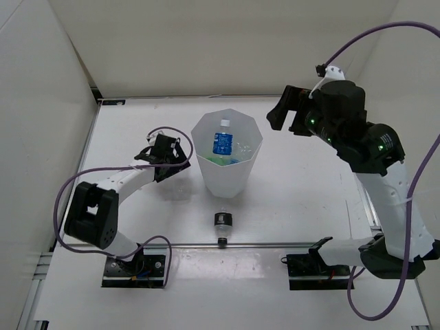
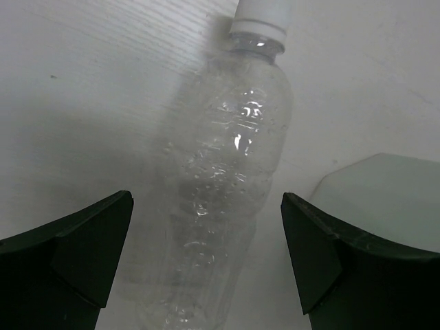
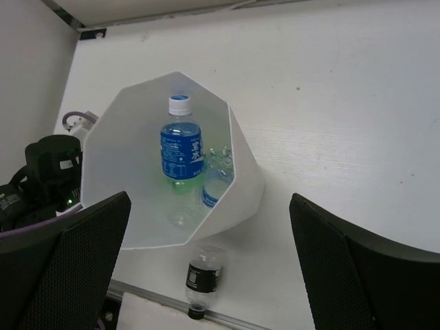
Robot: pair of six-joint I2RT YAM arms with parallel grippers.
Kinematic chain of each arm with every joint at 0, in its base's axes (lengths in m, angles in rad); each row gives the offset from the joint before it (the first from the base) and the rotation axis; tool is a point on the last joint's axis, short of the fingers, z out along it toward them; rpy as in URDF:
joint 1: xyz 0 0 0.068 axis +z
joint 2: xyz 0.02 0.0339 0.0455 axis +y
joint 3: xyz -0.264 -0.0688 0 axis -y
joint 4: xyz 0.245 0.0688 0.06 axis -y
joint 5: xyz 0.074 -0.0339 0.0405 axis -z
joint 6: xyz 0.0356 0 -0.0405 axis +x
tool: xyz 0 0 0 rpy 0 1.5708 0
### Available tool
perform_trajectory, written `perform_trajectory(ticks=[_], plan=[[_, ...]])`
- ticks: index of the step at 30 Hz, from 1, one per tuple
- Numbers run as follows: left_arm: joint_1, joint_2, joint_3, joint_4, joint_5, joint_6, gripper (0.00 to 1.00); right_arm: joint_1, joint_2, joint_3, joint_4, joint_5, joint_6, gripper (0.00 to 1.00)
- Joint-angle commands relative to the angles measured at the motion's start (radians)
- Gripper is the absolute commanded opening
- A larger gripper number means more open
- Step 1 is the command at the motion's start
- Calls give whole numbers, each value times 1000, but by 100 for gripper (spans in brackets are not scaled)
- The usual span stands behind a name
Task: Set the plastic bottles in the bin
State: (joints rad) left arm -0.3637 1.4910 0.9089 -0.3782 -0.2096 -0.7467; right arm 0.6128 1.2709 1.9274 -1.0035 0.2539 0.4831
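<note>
The white faceted bin (image 1: pixel 236 180) stands mid-table. It holds an upright blue-label bottle (image 1: pixel 222 141), a second blue-label bottle (image 3: pixel 214 189) and a green bottle (image 3: pixel 173 187) seen as a green glow. The short black-label bottle (image 1: pixel 221 223) lies in front of the bin by the table edge. The plain clear bottle (image 2: pixel 230 185) with a white cap lies on the table left of the bin. My left gripper (image 2: pixel 206 206) is open and low, its fingers either side of this bottle. My right gripper (image 1: pixel 285 113) is open, empty and raised right of the bin.
The bin's base (image 2: pixel 385 199) sits close to the right of the left gripper. A metal rail (image 1: pixel 275 243) runs along the table's near edge under the cap end of the black-label bottle. White walls enclose the table on the left, back and right.
</note>
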Motion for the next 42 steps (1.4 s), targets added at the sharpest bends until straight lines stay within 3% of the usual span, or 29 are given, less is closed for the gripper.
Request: perform_trajectory(ticks=[1, 5, 7, 8, 12, 18, 24, 26, 33, 37, 39, 42], plan=[[-4, 31, -19, 59, 59, 30, 100, 4, 7, -31, -23, 25, -26, 100], [-4, 77, -19, 59, 70, 11, 93, -5, -31, -79, -23, 36, -26, 100], [-4, 63, -28, 59, 70, 10, 67, -15, -54, -97, -23, 36, -26, 100], [-4, 52, -28, 59, 61, -3, 60, -15, -54, -111, -23, 36, -17, 100], [29, -29, -30, 59, 26, -13, 56, -33, -73, -130, -23, 45, -17, 100], [40, -248, 266, -13, -164, -2, 60, -53, -126, -236, -47, 36, 6, 100], [-43, -175, 689, -13, -212, 127, 62, -53, -270, -494, -3, -5, 74, 100], [-84, -123, 783, -13, -139, 138, 65, -53, -303, -604, 58, -34, 74, 100], [-286, -9, 788, -13, -45, 164, 73, -62, -450, -812, 192, -73, 117, 100], [-397, 3, 754, -13, -117, 204, 80, -62, -528, -903, 240, -114, 108, 100], [-452, 3, 754, -13, -186, 243, 99, -62, -568, -955, 252, -134, 98, 100], [-497, -21, 789, -13, -243, 325, 100, -53, -626, -1036, 264, -205, 89, 100]])
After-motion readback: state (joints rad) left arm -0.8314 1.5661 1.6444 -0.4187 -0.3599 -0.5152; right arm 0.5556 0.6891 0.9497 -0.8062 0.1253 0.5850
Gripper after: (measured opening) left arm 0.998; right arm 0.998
